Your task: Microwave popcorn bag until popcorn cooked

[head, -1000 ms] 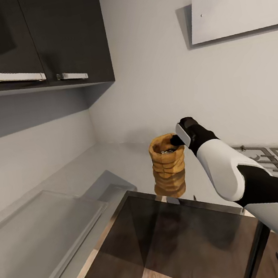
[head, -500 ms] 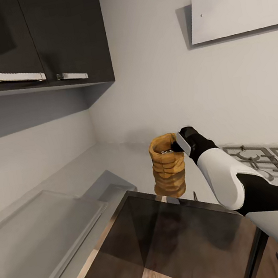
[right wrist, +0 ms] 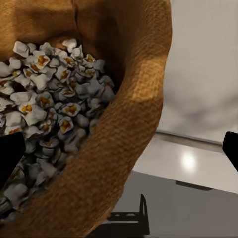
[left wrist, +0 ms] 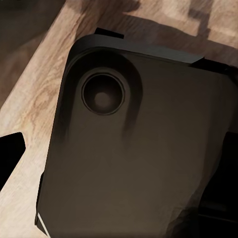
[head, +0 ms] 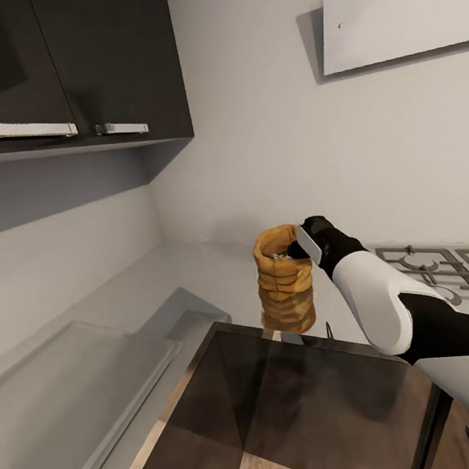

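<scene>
- The popcorn bag [head: 284, 279] stands upright at the picture's centre, above the pale surface [head: 160, 293], its base in view beyond a dark glass panel [head: 293, 400].
- The right claw [head: 294, 243] grips the rim at its 2 o'clock side, one finger inside.
- Carrying, microwaving and heating seemingly remain.
- The right wrist view reveals kernels [right wrist: 49, 99] inside; the left claw's state cannot be told.

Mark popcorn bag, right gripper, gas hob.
popcorn bag [head: 284, 287], head view, ridged side wall
right gripper [head: 292, 248], head view, fingertips at the bag's rim
gas hob [head: 454, 266], head view, grey grate behind the right arm
</scene>
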Available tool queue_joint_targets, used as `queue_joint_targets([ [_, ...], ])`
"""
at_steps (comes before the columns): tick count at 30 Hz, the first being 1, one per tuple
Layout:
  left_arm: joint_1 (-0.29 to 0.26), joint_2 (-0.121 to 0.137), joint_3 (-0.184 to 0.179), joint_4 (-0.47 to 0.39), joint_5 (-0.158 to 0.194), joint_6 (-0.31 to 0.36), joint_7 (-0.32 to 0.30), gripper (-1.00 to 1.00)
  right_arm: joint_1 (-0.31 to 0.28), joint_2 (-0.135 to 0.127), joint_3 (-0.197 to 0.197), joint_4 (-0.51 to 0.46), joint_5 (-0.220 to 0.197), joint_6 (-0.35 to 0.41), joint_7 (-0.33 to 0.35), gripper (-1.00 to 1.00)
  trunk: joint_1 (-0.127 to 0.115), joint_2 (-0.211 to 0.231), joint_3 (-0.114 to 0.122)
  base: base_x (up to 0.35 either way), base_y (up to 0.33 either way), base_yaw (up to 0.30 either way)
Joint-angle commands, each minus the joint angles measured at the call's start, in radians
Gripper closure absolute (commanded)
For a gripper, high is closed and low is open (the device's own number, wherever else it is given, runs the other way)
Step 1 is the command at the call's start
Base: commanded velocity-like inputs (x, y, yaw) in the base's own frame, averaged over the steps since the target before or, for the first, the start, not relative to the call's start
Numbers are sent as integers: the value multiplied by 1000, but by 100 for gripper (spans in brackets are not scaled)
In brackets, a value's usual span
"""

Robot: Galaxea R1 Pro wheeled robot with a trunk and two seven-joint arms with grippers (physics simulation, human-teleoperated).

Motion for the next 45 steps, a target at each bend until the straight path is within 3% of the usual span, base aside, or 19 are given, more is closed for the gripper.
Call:
queue_joint_targets([
  [1,0,0,2,-2,2,-1,2,-100,-1,1,-7,4,12,5,2,-100,0,-1,-1,0,0,0],
  [3,0,0,2,-1,2,-1,2,-100,-1,1,-7,12,13,5,2,-100,0,-1,-1,0,0,0],
  [4,0,0,2,-1,2,-1,2,-100,-1,1,-7,13,13,5,2,100,0,-1,-1,0,0,0],
  [19,0,0,2,-1,2,-1,2,-100,-1,1,-1,-9,15,30,-3,100,0,-1,-1,0,0,0],
  [25,0,0,2,-1,2,-1,2,-100,-1,1,0,-197,14,179,2,100,0,-1,-1,0,0,0],
  [31,0,0,2,-1,2,-1,2,-100,-1,1,1,-288,15,320,2,100,0,-1,-1,0,0,0],
  [37,0,0,2,-1,2,-1,2,-100,-1,1,0,-432,15,320,2,100,0,-1,-1,0,0,0],
  [45,0,0,2,-1,2,-1,2,-100,-1,1,1,-448,15,320,2,100,0,-1,-1,-1,0,0],
])
